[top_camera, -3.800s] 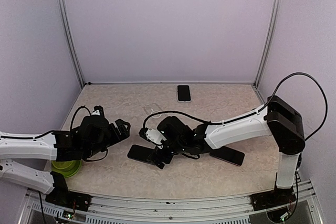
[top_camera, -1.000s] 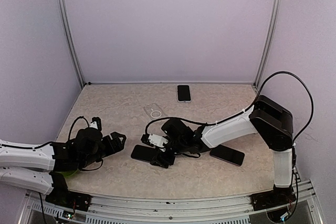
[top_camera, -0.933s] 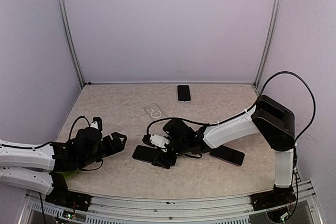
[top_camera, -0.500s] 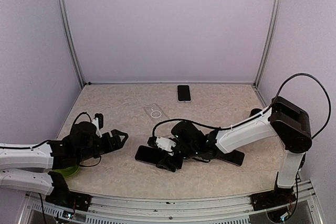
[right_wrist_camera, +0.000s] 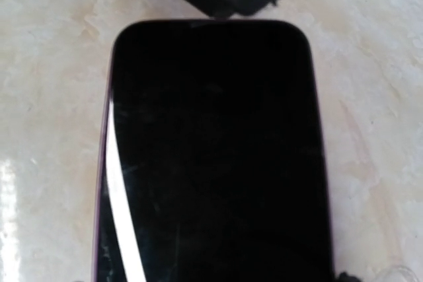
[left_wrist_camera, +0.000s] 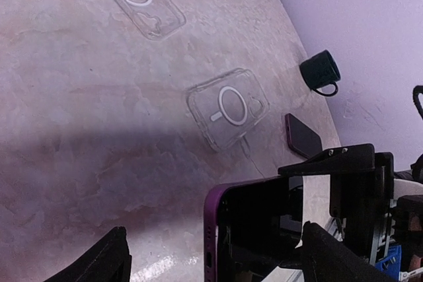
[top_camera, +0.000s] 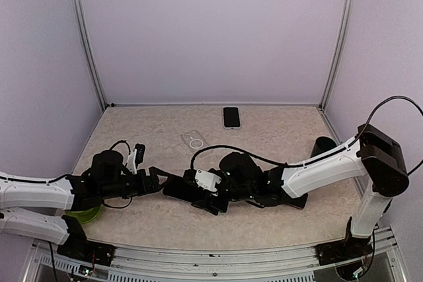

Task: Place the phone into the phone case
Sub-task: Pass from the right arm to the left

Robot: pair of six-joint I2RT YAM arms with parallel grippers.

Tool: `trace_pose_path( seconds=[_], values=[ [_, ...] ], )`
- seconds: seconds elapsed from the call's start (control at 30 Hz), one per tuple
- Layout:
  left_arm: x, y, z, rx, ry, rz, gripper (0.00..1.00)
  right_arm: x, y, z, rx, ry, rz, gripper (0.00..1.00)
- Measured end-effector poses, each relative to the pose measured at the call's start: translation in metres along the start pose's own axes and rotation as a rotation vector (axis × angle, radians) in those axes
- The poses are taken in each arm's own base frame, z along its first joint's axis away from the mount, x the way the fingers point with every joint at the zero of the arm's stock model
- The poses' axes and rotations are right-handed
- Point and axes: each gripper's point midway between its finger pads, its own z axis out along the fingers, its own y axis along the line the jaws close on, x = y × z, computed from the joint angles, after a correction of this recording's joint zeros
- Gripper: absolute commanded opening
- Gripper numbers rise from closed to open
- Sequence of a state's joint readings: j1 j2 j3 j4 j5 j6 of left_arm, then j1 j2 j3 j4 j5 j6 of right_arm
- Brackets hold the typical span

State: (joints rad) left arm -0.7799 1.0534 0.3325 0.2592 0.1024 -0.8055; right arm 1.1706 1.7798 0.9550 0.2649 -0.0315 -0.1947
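The phone, purple-edged with a black screen, is held up over the table's front middle. My right gripper is shut on its right end; its black jaws show across the phone in the left wrist view. My left gripper is open, and its fingers straddle the phone's left end without touching it. A clear phone case lies farther back. In the left wrist view a second clear case lies just beyond the phone. The phone's screen fills the right wrist view, hiding the right fingers.
A second phone lies at the back edge and a third lies under the right forearm. A dark mug stands at the right. A green bowl sits beneath the left arm.
My left arm has reached right, bringing its open fingers around the phone's left end. The right arm has risen a little, still holding the phone, which has shifted only slightly.
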Motion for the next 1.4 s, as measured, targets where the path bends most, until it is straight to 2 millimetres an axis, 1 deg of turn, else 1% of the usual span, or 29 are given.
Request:
trace_pose_path(
  seconds=[0.1, 0.33, 0.47, 0.6, 0.77, 0.87, 1.2, 1.4],
  values=[
    [0.006, -0.007, 0.003, 0.049, 0.029, 0.004, 0.86, 0.001, 0.002, -0.002, 0.011, 0.004, -0.014, 0.58],
    [0.018, -0.023, 0.006, 0.158, 0.091, 0.012, 0.84, -0.005, 0.008, -0.004, 0.028, -0.008, -0.053, 0.58],
    [0.024, -0.033, 0.006, 0.228, 0.12, 0.017, 0.82, -0.009, 0.012, -0.005, 0.038, -0.019, -0.08, 0.58],
    [0.03, -0.043, 0.004, 0.299, 0.147, 0.021, 0.77, -0.013, 0.017, -0.005, 0.048, -0.028, -0.106, 0.57],
    [0.033, -0.052, 0.002, 0.355, 0.169, 0.022, 0.65, -0.016, 0.02, -0.006, 0.063, -0.029, -0.139, 0.58],
    [0.036, -0.053, 0.002, 0.365, 0.178, 0.022, 0.55, -0.016, 0.019, -0.006, 0.07, -0.029, -0.153, 0.58],
    [0.043, -0.049, 0.003, 0.365, 0.2, 0.018, 0.24, -0.016, 0.018, -0.006, 0.083, -0.024, -0.201, 0.57],
    [0.044, -0.048, 0.004, 0.368, 0.2, 0.017, 0.1, -0.016, 0.017, -0.006, 0.091, -0.023, -0.209, 0.57]
  ],
)
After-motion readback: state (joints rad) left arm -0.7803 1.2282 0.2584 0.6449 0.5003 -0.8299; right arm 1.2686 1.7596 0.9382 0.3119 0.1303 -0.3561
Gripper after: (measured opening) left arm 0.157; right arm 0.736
